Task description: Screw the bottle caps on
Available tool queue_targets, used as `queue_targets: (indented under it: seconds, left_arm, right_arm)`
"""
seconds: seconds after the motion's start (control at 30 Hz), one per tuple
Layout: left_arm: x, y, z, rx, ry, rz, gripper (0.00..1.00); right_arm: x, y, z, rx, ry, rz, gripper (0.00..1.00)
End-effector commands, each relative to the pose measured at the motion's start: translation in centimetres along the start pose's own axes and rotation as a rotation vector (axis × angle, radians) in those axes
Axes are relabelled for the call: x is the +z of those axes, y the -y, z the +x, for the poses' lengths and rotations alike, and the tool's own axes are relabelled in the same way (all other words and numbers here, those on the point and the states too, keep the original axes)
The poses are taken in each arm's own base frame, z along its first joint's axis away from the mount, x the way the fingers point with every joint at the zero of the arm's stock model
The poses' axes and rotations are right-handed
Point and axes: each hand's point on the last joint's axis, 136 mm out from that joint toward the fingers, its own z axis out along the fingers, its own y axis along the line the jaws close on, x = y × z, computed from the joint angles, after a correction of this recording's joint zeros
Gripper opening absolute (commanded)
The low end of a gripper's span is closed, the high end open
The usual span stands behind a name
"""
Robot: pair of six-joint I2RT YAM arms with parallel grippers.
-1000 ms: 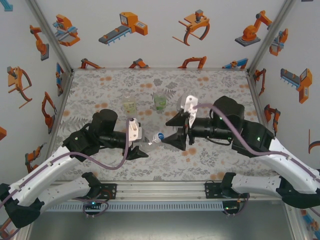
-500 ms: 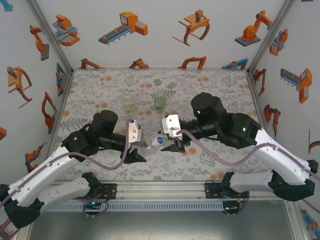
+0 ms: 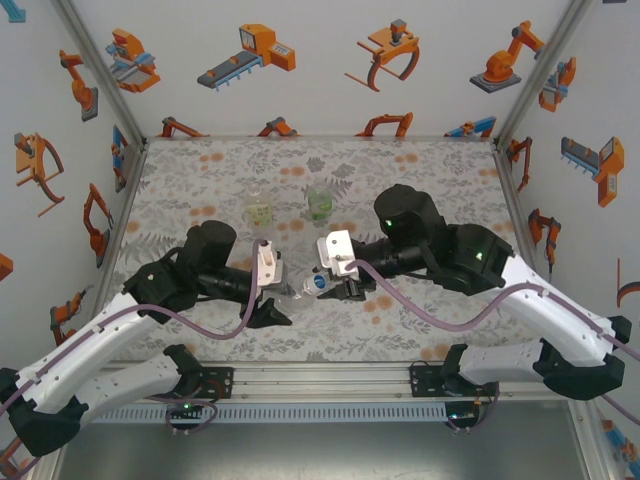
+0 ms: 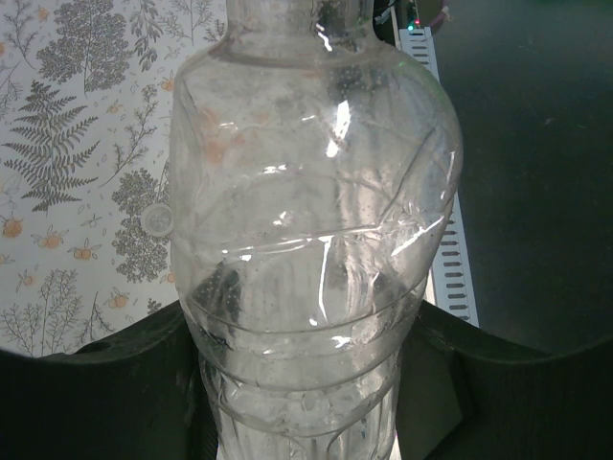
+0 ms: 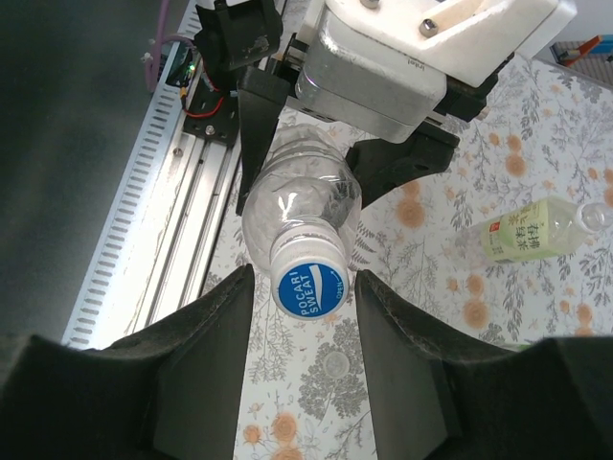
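My left gripper (image 4: pixel 306 383) is shut on the colourless bottle (image 4: pixel 306 220), holding it by its lower body and tilted above the table (image 3: pixel 200 170). The same bottle (image 3: pixel 298 291) points its neck to the right. A white bottle cap with a blue printed top (image 5: pixel 309 284) sits on that neck. My right gripper (image 5: pixel 305 287) is open, one finger on each side of the cap with a small gap on both sides. A loose white cap (image 5: pixel 334 364) lies on the table below; it is also in the left wrist view (image 4: pixel 156 219).
The pale yellow-green bottle (image 3: pixel 259 212) and the bright green bottle (image 3: pixel 320 205) stand uncapped at mid-table behind the grippers. The metal rail (image 3: pixel 320 380) runs along the near edge. Patterned walls close in the left, right and back.
My right gripper has rolled over and moved left up to the capped neck, and its jaws have narrowed around the cap. The left gripper has kept the bottle still.
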Motion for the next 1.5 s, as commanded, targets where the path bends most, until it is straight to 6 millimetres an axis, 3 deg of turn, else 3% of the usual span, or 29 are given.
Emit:
queue_targets:
  seconds: [0.0, 0.07, 0.23, 0.37, 0.47, 0.53, 0.67, 0.77, 0.83, 1.03, 1.13, 1.33, 1.47]
  left_arm:
    - [-0.7, 0.7, -1.5, 0.032, 0.037, 0.021, 0.0]
    - [-0.7, 0.7, -1.5, 0.035, 0.039, 0.018, 0.0]
    - [-0.9, 0.6, -1.5, 0.041, 0.037, 0.003, 0.0]
    - [-0.9, -0.2, -1.5, 0.042, 0.026, -0.042, 0.0]
    - [-1.0, -1.4, -1.2, 0.04, 0.012, -0.112, 0.0]
    - [-1.1, -2.0, -1.1, 0.046, 0.005, -0.15, 0.0]
    - [-1.0, -2.9, -1.0, 0.05, 0.001, -0.193, 0.0]
    - [-0.9, -3.2, -1.1, 0.049, 0.006, -0.198, 0.0]
    - [-0.8, -3.3, -1.2, 0.046, 0.009, -0.201, 0.0]
    - [-0.7, -3.3, -1.4, 0.053, 0.013, -0.197, 0.0]
    - [-0.8, -3.2, -1.1, 0.059, 0.003, -0.196, 0.0]
    - [-1.1, -2.6, -0.9, 0.062, 0.014, -0.187, 0.0]
    - [-1.1, -2.0, -1.0, 0.059, 0.029, -0.164, 0.0]
  right_arm:
    - [0.1, -0.3, -0.3, -0.017, 0.012, -0.021, 0.44]
    - [0.1, -0.4, -0.2, -0.014, 0.012, -0.026, 0.42]
    - [0.3, -0.4, -0.1, 0.021, 0.005, -0.03, 0.24]
    - [0.6, 0.8, 0.2, 0.21, 0.0, 0.029, 0.08]
    - [1.2, 2.4, 1.1, 0.509, 0.006, 0.116, 0.0]
    - [1.5, 3.8, 2.2, 0.753, 0.013, 0.202, 0.0]
    - [1.5, 5.9, 6.4, 1.332, 0.037, 0.432, 0.0]
    - [1.8, 5.7, 9.9, 1.727, 0.072, 0.548, 0.0]
    - [2.1, 5.5, 10.8, 1.876, 0.101, 0.568, 0.05]
    - [1.8, 7.2, 9.3, 1.796, 0.11, 0.598, 0.14]
    - [1.4, 7.5, 8.3, 1.698, 0.086, 0.591, 0.29]
    - [-0.4, 8.2, 3.8, 1.387, 0.145, 0.508, 0.6]
    - [-2.2, 8.1, 0.9, 1.11, 0.157, 0.471, 0.68]
